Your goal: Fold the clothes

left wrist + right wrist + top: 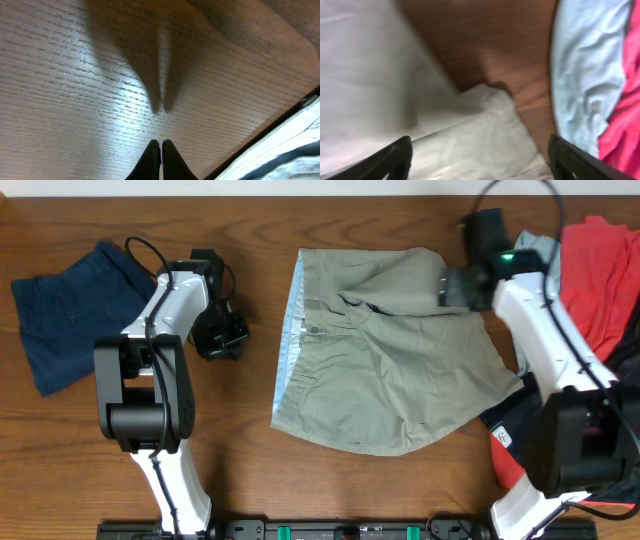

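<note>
Navy shorts (65,315) lie rumpled at the far left of the bench (250,480). Near them the left end effector (160,150) hangs low over bare wood, tips pressed together, holding nothing. Khaki shorts (390,370) lie spread mid-bench, waistband to the left. The right end effector (479,142) hovers over their far right corner, spread wide and empty. A light-blue garment (580,75) and a red garment (600,270) are heaped at the right edge. The fold seems barely begun; next, that corner likely needs pinching and carrying across.

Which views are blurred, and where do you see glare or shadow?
Right wrist: blurred, the shorts look smeared. Left wrist: sharp, glare on the table, a shadow above the shut left pincer. Overhead: sharp except for the blurred right pincer, evenly lit.
</note>
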Available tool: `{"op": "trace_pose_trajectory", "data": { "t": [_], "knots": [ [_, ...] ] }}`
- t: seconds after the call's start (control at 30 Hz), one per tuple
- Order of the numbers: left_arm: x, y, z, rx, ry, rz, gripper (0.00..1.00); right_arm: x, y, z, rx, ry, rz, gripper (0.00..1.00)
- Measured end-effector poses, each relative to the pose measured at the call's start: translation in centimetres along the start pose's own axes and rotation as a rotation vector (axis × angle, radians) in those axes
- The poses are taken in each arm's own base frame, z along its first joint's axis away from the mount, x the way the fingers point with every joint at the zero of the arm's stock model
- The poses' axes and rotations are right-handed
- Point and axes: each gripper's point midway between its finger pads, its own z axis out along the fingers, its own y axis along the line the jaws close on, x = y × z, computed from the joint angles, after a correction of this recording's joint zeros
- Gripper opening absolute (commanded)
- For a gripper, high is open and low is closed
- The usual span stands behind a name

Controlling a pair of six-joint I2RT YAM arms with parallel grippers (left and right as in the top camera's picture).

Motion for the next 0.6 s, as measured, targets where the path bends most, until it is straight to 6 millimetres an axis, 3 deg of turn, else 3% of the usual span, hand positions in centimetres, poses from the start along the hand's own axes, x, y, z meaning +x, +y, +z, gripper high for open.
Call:
{"op": "trace_pose_trajectory", "data": {
  "t": [0.27,0.6],
  "knots": [
    [0.0,0.0,0.0,0.000,0.000,0.000,0.06,1.3,-0.4,1.9,-0.217,0.046,-0.214,0.99],
    [0.0,0.0,0.0,0.000,0.000,0.000,0.06,0.4,0.4,5.6,-0.295,-0.117,-0.386,0.99]
  ]
}}
